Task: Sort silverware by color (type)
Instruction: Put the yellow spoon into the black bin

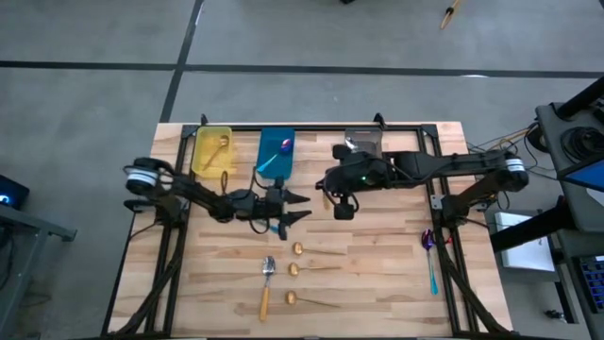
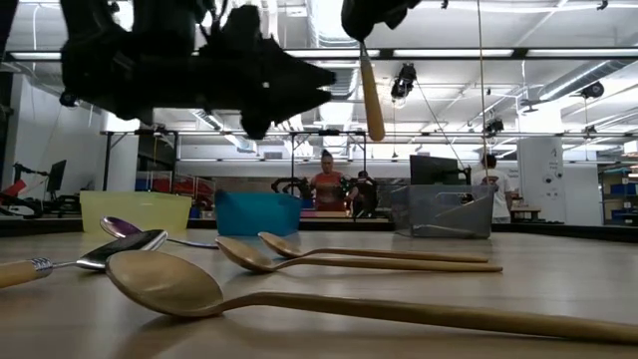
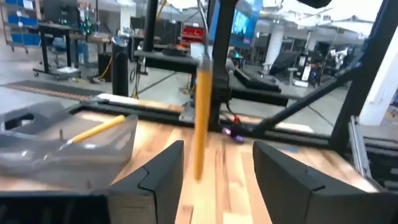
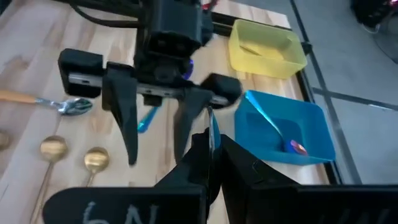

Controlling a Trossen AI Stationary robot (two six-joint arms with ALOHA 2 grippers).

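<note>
The left gripper (image 1: pixel 298 207) is held above the table's middle, fingers spread apart, arm reaching in from the left edge; the right gripper (image 1: pixel 342 210) is held closed nearby, toward the far edge

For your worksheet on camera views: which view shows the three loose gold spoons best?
The low view: the gold spoons lie close to the camera, bowls and handles plain. The high view shows all three, small. The right wrist view catches two bowls; the left wrist view shows none.
</note>
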